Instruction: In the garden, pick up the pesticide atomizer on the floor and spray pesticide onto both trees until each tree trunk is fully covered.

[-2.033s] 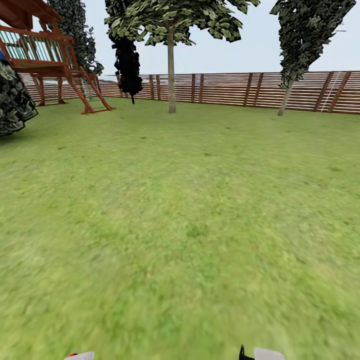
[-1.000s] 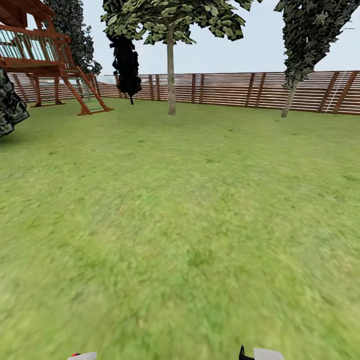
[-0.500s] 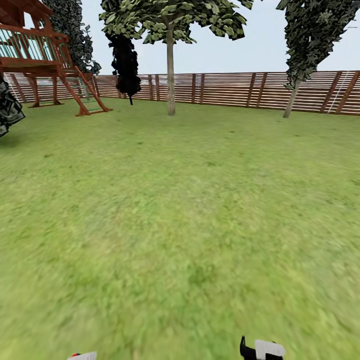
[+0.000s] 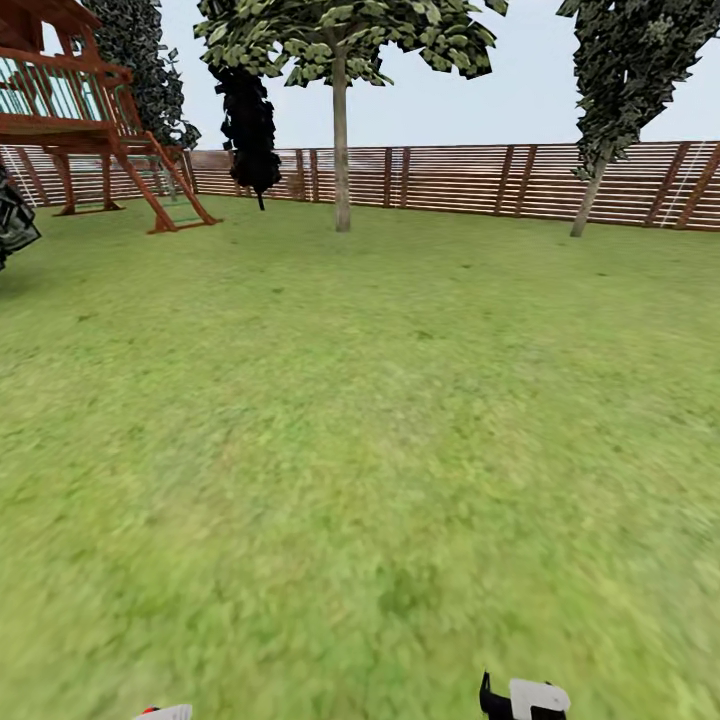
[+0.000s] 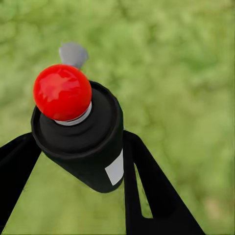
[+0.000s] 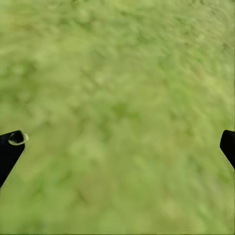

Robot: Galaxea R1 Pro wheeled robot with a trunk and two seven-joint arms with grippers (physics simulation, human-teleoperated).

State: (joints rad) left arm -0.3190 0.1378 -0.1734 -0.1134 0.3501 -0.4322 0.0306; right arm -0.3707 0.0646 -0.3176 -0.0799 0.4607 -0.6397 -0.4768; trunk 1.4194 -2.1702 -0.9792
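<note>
Black tapered gripper fingers (image 5: 147,196); light-grey and black right gripper (image 4: 525,698)

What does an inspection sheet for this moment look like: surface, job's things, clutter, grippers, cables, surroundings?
Surface: green lawn.
Job's things: pesticide atomizer, black body with red tip, between the left gripper's fingers; pale-trunked tree far ahead by the fence; no mist seen.
Clutter: nothing seen.
Grippers: left gripper shut on the atomizer; right gripper open above grass.
Cables: nothing seen.
Surroundings: brown slat fence, wooden play structure, dark slim trees.
</note>
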